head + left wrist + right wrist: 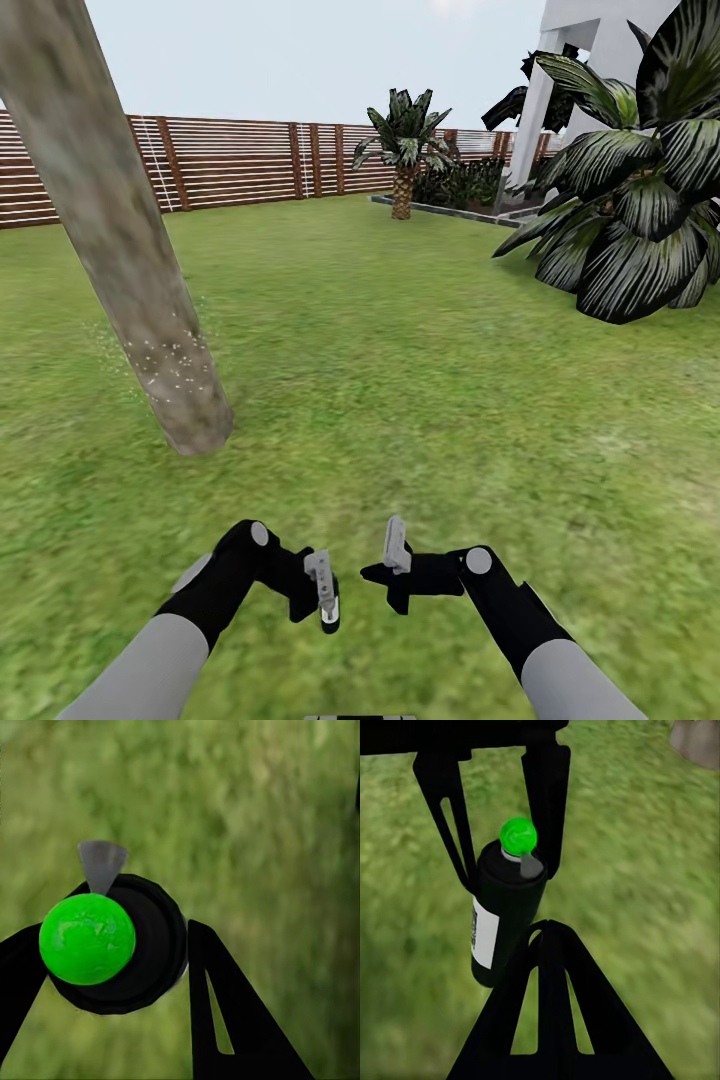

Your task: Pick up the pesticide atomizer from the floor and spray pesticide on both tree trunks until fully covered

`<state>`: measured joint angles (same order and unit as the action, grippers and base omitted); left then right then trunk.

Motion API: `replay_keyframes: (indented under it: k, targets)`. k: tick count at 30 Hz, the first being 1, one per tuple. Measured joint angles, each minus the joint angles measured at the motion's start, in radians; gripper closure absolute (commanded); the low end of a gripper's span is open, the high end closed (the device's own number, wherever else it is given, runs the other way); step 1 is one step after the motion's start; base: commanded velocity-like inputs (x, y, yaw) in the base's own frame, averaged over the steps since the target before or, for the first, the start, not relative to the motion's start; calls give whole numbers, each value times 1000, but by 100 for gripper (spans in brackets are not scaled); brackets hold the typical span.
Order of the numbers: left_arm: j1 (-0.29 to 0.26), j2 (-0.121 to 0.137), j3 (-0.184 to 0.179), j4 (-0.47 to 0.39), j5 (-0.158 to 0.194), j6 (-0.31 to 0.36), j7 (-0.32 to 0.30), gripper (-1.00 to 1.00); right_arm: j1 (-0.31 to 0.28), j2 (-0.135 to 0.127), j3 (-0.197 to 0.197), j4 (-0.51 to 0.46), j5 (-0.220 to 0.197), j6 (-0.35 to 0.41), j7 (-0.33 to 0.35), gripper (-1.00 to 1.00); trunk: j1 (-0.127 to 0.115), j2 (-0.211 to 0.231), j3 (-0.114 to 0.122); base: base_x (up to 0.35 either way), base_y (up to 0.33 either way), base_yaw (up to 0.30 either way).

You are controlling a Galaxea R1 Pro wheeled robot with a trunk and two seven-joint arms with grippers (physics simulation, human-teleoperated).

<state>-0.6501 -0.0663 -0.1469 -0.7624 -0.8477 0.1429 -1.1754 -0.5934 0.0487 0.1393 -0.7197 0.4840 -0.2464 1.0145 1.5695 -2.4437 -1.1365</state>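
The pesticide atomizer (506,911), a black can with a green cap, was held upright between the jaws of the left gripper (112,967), low over the lawn (420,380), its grey nozzle kept free, presumably for spraying. The right gripper (397,560) was held close beside it; its jaws were closed. Pale pesticide (175,365) specks were seen on the lower tree trunk (120,240) ahead to the left, so coverage was judged partial.

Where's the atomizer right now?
In the left pincer, low centre of the head view over grass; the atomizer sits between its fingers, the trunk ahead-left.
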Motion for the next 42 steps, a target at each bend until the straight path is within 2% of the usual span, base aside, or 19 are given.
replay_keyframes:
  k: [3,8,16,30,32,34,41,42]
  targets:
    - [0,-4,0,0,1,1,0,100,0,0,0,0,0,0,0,100,0,0,0,0,0,0]
    - [0,-32,0,0,0,2,2,100,0,0,0,0,0,0,0,100,0,0,0,0,0,0]
    - [0,-52,-1,0,-9,3,6,100,0,0,1,0,0,-1,0,100,0,0,0,0,0,0]
    - [0,-59,-6,0,-16,7,7,100,0,0,1,0,0,-1,0,100,0,0,0,0,0,0]
    - [0,-58,-35,0,-39,13,7,100,0,0,0,0,0,-1,0,100,0,0,0,0,0,0]
    - [0,-58,-49,0,-48,15,7,100,0,0,1,0,0,-1,0,100,0,0,0,0,0,0]
    - [-1,-58,-52,0,-42,15,9,100,0,0,1,0,0,-1,0,100,0,0,0,0,0,0]
    - [-1,-59,-52,0,-39,15,24,100,0,0,1,0,0,-1,0,100,0,0,0,0,0,0]
